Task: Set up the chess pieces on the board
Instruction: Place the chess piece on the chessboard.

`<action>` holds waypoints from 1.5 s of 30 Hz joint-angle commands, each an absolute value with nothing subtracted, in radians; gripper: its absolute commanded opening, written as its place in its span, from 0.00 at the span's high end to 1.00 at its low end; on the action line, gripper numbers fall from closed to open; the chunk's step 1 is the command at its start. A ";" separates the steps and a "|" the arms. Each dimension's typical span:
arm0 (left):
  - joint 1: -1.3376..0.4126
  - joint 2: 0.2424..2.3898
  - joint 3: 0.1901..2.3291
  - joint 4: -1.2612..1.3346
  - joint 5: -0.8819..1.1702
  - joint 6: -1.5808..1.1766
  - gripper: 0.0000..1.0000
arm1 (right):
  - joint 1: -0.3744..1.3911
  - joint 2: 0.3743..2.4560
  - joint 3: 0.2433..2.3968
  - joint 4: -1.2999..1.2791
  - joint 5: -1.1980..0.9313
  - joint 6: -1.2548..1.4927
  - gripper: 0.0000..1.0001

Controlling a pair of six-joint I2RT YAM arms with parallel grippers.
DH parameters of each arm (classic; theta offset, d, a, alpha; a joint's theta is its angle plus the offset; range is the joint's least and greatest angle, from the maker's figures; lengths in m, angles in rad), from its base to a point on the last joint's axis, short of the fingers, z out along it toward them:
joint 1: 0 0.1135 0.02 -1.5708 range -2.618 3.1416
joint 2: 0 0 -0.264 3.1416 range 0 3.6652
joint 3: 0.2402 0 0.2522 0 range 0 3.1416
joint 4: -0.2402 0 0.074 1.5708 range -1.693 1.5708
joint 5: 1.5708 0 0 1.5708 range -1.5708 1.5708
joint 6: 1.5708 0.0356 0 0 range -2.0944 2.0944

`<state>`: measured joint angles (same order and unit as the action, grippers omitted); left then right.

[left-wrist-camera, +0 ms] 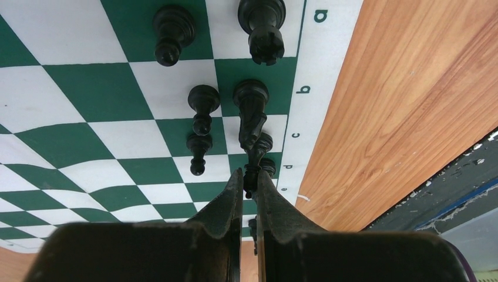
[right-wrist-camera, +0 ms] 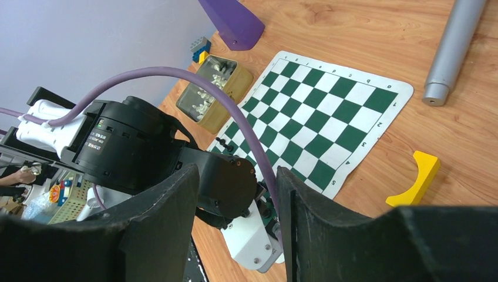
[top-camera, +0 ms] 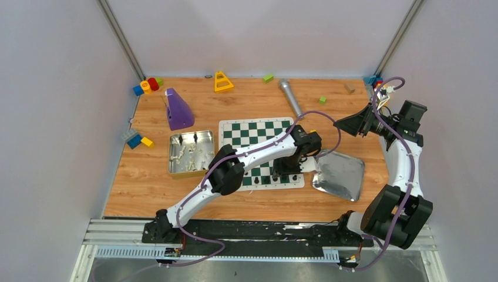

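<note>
The green-and-white board (top-camera: pixel 258 130) lies mid-table, also visible in the left wrist view (left-wrist-camera: pixel 88 94) and the right wrist view (right-wrist-camera: pixel 329 111). Several black chess pieces (left-wrist-camera: pixel 202 108) stand in its edge rows beside the letters a to e. My left gripper (left-wrist-camera: pixel 249 172) hangs low over that edge (top-camera: pixel 288 171), shut on the top of a small black chess piece (left-wrist-camera: pixel 252 177). Cream chess pieces lie in a tin tray (top-camera: pixel 191 153) left of the board. My right gripper (right-wrist-camera: pixel 238 176) is raised at the right side (top-camera: pixel 347 124), open and holding nothing.
A shiny metal tray (top-camera: pixel 339 175) lies right of the board. Behind the board are a purple cone (top-camera: pixel 176 108), a grey microphone (top-camera: pixel 290 97), a yellow triangle toy (top-camera: pixel 223 82) and scattered coloured blocks (top-camera: pixel 147 86). A yellow arch block (right-wrist-camera: pixel 414 179) sits near the board.
</note>
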<state>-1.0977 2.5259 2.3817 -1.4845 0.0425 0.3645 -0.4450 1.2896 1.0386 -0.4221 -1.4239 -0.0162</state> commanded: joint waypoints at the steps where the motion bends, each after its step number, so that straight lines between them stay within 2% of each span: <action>1: -1.107 2.543 2.418 -1.483 0.039 0.363 0.88 | -0.449 1.286 1.038 -0.412 -1.476 -0.025 0.48; 4: -1.107 2.545 2.418 -1.483 0.036 0.359 0.83 | -0.449 1.287 1.036 -0.412 -1.475 -0.025 0.48; 7: -1.108 2.541 2.420 -1.482 0.036 0.356 0.72 | -0.449 1.290 1.036 -0.412 -1.477 -0.025 0.48; 22: -1.110 2.444 2.421 -1.453 0.017 0.344 0.48 | -0.449 1.306 1.034 -0.412 -1.465 -0.025 0.48; 26: -1.108 2.351 2.381 -1.426 0.018 0.349 0.43 | -0.449 1.308 1.034 -0.411 -1.451 -0.029 0.48; 32: -1.084 2.085 2.166 -1.314 0.003 0.377 0.34 | -0.447 1.322 1.040 -0.413 -1.422 -0.029 0.48; 39: -0.901 1.809 1.860 -1.201 0.003 0.363 0.27 | -0.447 1.326 1.040 -0.413 -1.387 -0.036 0.48; 45: -0.605 1.656 1.647 -1.105 0.028 0.289 0.27 | -0.445 1.349 1.040 -0.413 -1.367 -0.043 0.48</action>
